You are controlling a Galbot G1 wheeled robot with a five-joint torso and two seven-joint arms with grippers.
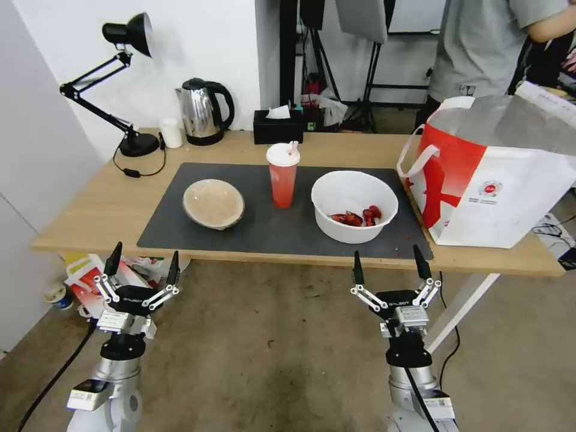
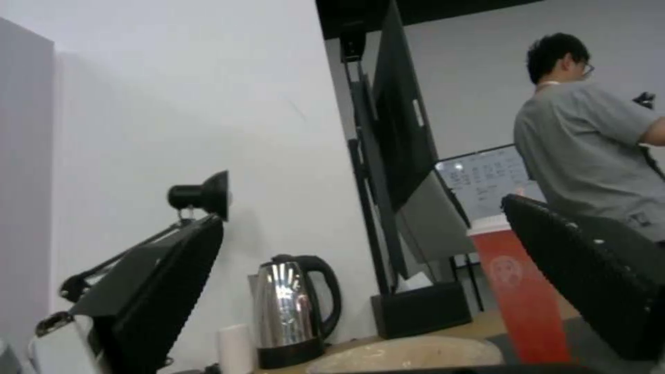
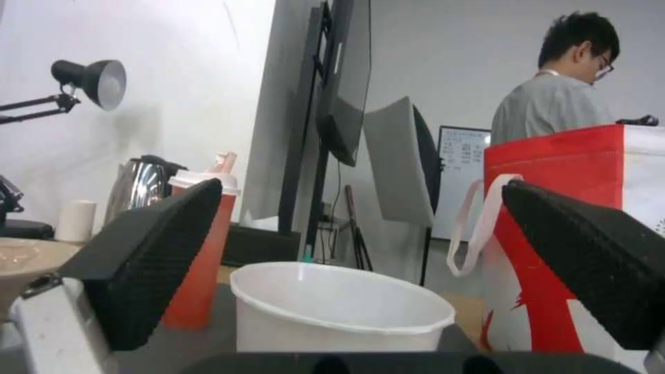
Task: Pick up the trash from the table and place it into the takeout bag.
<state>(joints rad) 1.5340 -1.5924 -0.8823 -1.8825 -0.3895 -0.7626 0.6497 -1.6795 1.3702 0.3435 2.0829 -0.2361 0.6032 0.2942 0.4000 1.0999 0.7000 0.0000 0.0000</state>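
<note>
- Our right gripper (image 1: 389,261) hangs in front of the table's (image 1: 108,204) near edge, short of the top, with its fingers spread wide and nothing between them; it lines up roughly with the white plastic bowl (image 1: 354,206).
- Our left gripper (image 1: 143,263) sits at a similar height off the near edge, below the shallow beige bowl (image 1: 213,203), equally wide and empty.
- As we judge it, nothing is done yet: all three pieces of trash rest on the dark grey mat (image 1: 180,231).
- The beige bowl lies toward the left of the mat, the red drink cup (image 1: 282,177) with white lid and straw stands upright in the middle, and the white bowl with red food scraps sits toward the right.
- The takeout bag (image 1: 498,180) stands upright at the right end of the table, just beside the white bowl, its mouth open and silvery lining showing.
- We cannot see any trash inside the bag, so all three pickups and drops seem to be left.
- From the right wrist view, the white bowl (image 3: 340,306) is framed between our spread fingers (image 3: 149,254), the bag (image 3: 554,218) close beside it.
</note>
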